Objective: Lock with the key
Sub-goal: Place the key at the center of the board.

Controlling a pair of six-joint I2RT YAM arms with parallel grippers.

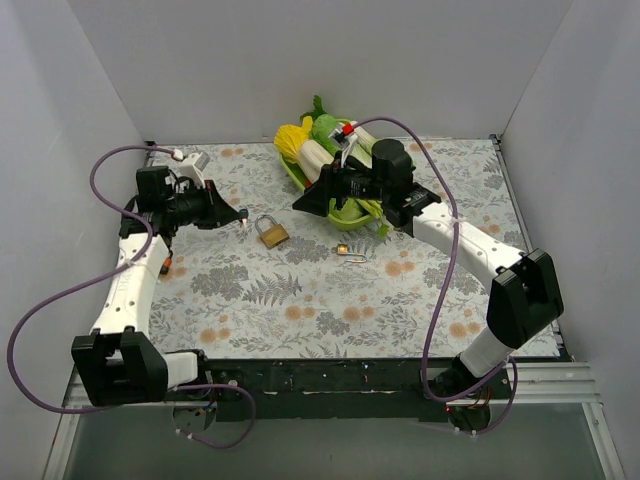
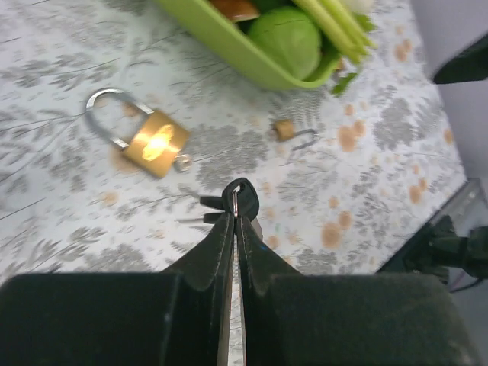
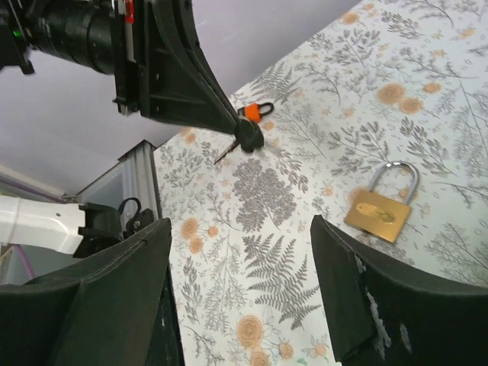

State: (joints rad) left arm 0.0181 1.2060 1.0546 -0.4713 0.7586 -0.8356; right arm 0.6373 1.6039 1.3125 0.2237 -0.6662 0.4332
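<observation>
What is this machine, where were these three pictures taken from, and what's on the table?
Two robot arms are bolted at the near edge of a table. One picture looks down from above; the other two come from a camera on each wrist. The left end effector is shut on a black-headed key. The right end effector is open, holding nothing. On it lie a brass padlock, a small brass piece with a wire ring, and a green tray of toy vegetables.
</observation>
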